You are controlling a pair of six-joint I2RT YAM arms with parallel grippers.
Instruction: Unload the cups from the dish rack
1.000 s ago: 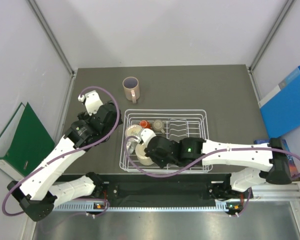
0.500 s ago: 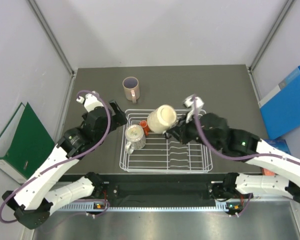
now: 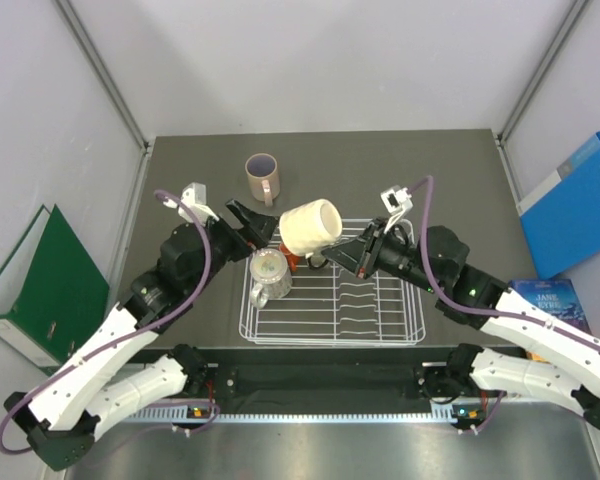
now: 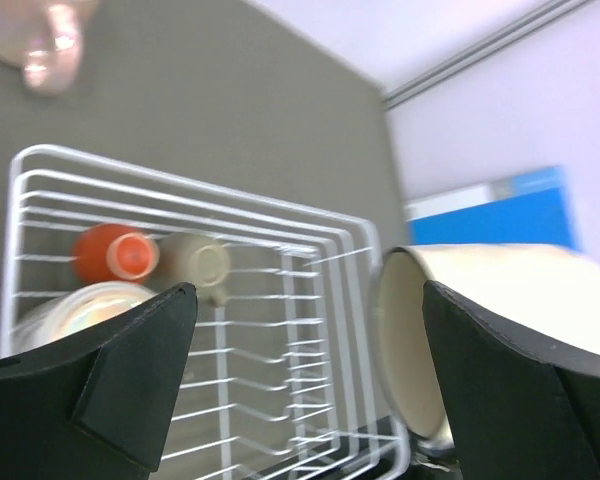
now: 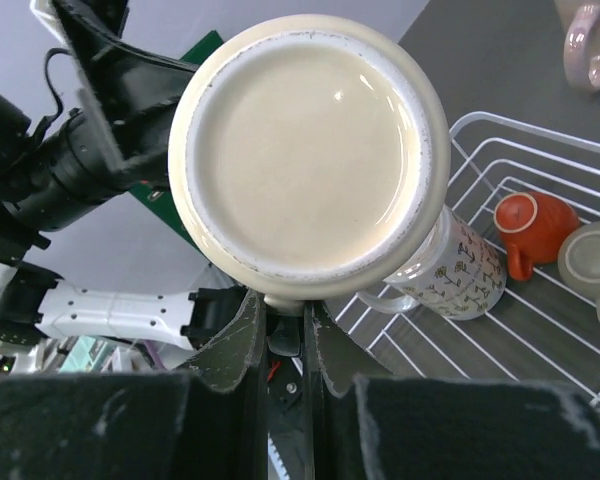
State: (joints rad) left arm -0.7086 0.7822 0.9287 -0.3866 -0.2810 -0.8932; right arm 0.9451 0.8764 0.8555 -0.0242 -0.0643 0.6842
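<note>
Pinching cream mug in right gripper, left gripper spread; pinkish mug on bench, three cups below in rack

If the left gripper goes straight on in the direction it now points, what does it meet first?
Probably the cream mug held by the right gripper; the open left gripper points toward it. Depth is unclear; it may pass beside.
</note>
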